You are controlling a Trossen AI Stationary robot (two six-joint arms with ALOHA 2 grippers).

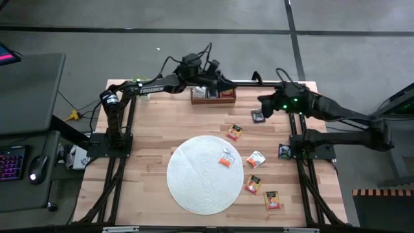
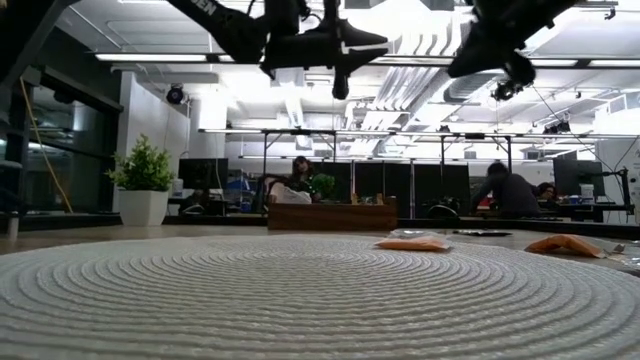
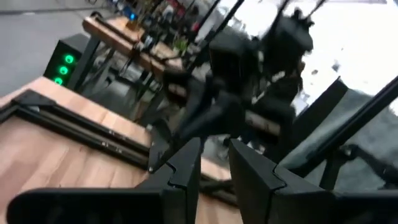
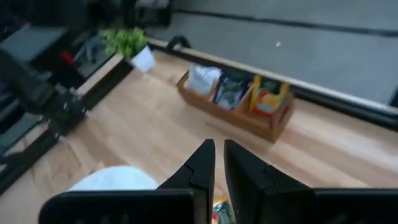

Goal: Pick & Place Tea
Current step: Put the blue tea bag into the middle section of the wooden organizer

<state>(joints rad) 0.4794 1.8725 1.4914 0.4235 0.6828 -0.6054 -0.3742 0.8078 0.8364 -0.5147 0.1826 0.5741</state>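
Note:
Several small tea sachets lie flat on the wooden table: one orange (image 1: 226, 157) on the round white mat (image 1: 206, 173), others (image 1: 256, 158) (image 1: 234, 133) to the mat's right, and two black ones (image 1: 257, 116) (image 1: 284, 151). The brown three-compartment tray (image 1: 212, 96) at the far edge holds sachets standing in each compartment (image 4: 231, 90). My left gripper (image 1: 228, 82) hangs high above the tray, pointing level; a small gap shows between its fingers (image 3: 214, 158), with nothing in it. My right gripper (image 1: 264, 103) hovers right of the tray, tilted down toward it, shut and empty (image 4: 216, 158).
A small potted plant (image 4: 134, 45) stands at the table's far left corner. The arms' dark base frames (image 1: 116, 139) (image 1: 310, 145) flank the table. A side desk with keyboard and mouse (image 1: 37, 167) sits to the left. People (image 2: 505, 190) are in the room behind.

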